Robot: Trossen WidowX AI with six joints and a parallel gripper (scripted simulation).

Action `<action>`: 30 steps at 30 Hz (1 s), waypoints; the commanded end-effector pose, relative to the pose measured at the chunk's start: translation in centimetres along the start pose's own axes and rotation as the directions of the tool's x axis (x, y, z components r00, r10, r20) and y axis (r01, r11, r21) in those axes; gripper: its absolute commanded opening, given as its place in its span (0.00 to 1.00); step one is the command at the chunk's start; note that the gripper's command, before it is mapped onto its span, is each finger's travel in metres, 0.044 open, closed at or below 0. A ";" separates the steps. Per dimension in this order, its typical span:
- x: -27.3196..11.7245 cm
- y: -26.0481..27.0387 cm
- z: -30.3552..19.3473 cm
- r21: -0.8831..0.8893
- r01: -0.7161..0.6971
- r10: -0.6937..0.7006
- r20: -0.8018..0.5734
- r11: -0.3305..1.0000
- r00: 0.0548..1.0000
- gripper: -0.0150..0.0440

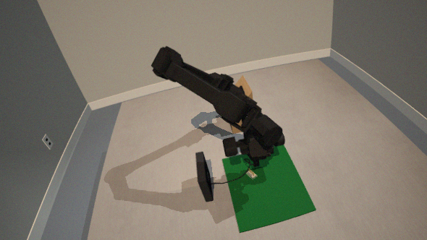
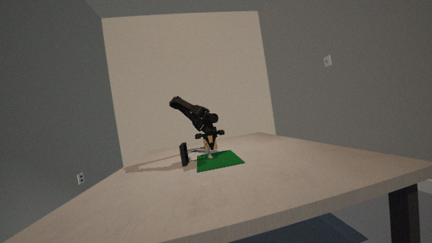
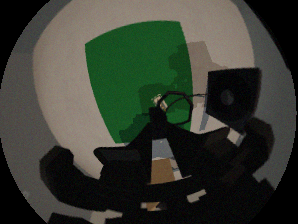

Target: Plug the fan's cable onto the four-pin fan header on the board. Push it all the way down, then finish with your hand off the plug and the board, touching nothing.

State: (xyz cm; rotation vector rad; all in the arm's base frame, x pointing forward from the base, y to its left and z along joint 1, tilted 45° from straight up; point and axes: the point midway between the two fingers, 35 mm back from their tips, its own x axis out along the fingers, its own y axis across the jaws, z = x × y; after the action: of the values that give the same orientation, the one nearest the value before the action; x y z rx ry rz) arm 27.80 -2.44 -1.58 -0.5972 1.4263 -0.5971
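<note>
The green board (image 1: 282, 196) (image 2: 227, 161) (image 3: 120, 65) lies flat. The small pale header (image 1: 252, 174) (image 2: 210, 156) (image 3: 162, 104) stands on it. My gripper (image 1: 256, 162) (image 2: 211, 148) (image 3: 156, 124) is shut on the dark plug, with its fingers pointing down just beside and above the header. The plug is small and dark, so its pins and exact tilt cannot be told. The plug appears apart from the header. The thin black cable (image 1: 231, 181) (image 3: 192, 107) loops near the fingertips and runs to the black fan (image 1: 204, 177) (image 2: 184, 154) (image 3: 235, 90), which stands upright beside the board.
A tan wooden block (image 1: 244, 86) (image 3: 162, 171) stands behind the board, partly hidden by the arm. The fan stands close to the board's left edge in the top view. The arm's shadow falls across the table and part of the board.
</note>
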 end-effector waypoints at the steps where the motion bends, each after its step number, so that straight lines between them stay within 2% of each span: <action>1: -0.1 -0.5 0.6 -0.119 0.005 -0.005 0.007 0.993 1.000 0.25; 11: -0.1 -1.7 1.6 -0.441 0.011 -0.009 0.007 0.897 1.000 0.25; 30: -0.2 -2.2 1.2 -0.466 0.012 -0.009 0.007 0.885 1.000 0.25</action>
State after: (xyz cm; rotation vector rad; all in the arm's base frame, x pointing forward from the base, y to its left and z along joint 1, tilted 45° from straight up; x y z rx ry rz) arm 29.06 -3.78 0.01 -0.9760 1.5715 -0.2536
